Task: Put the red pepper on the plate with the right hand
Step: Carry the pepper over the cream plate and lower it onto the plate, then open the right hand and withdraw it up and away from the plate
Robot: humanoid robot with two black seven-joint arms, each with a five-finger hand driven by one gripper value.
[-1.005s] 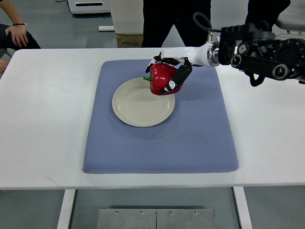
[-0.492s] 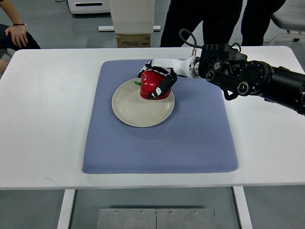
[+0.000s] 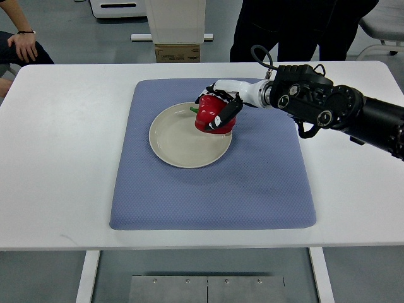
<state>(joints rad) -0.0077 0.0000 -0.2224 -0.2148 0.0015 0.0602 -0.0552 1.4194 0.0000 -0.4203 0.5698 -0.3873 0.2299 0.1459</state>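
Observation:
The red pepper [image 3: 209, 118] with its green stem sits at the upper right part of the cream plate [image 3: 180, 145], apparently touching it. My right hand [image 3: 221, 108] reaches in from the right on a black arm. Its white and black fingers [image 3: 227, 112] are still curled over the pepper's top and right side. The plate lies on the upper middle of a blue mat [image 3: 208, 189]. My left arm does not show.
The mat lies on a white table [image 3: 57, 158]. A seated person's hand [image 3: 25, 44] is at the far left corner. People in dark clothes [image 3: 284, 25] stand behind the table's far edge, beside a cardboard box [image 3: 177, 52] on the floor.
My right hand carried the pepper left and down from the plate's far rim onto the plate, then shifted slightly right. The grasp has not changed.

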